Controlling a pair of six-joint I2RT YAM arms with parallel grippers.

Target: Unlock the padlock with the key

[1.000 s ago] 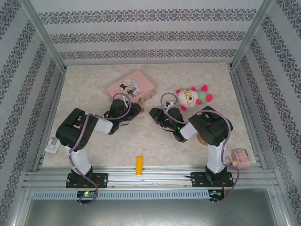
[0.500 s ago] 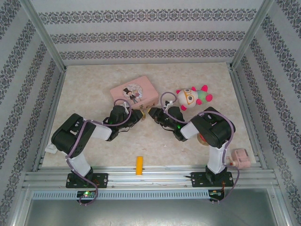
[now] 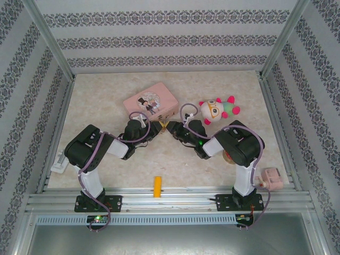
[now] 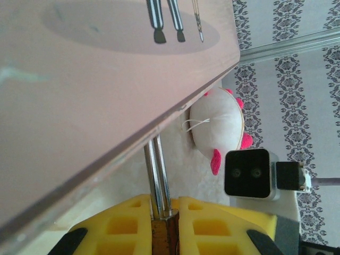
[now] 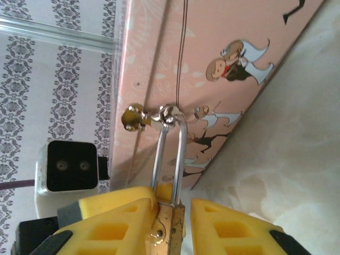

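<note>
Our left gripper (image 4: 166,204) has its yellow jaws drawn nearly together on the padlock (image 4: 162,235). The brass body is wedged in the narrow slot between them, touching both inner faces. From that slot the thin silver shackle (image 4: 156,170) runs straight out ahead of the jaws and disappears under the edge of the pink tin (image 4: 95,95), which looms over the jaws on the left. Ahead of the jaws and to their right lies the plush toy (image 4: 218,125), and closer, just off the right jaw, sits the black-faced camera box (image 4: 249,172) of the other wrist. Our right gripper (image 5: 172,204) comes at the same padlock from the opposite side. Its jaws are open only a little, with the brass body between them. The left jaw lies against the lock, while a thin sliver of space shows on the right side, so we cannot tell whether this gripper truly pinches it. Straight ahead of these jaws the shackle rises and passes through a small silver ring (image 5: 170,113) on the side of the tin, with a little brass knob (image 5: 133,117) just left of that ring. Left of the jaws we see the left wrist's camera box (image 5: 69,167), and to the right the pale table (image 5: 297,133). From above, the two grippers meet tip to tip just beside the near corner of the tin, with the padlock between them. A yellow block (image 3: 157,186) lies well behind both, near the table's near edge.
</note>
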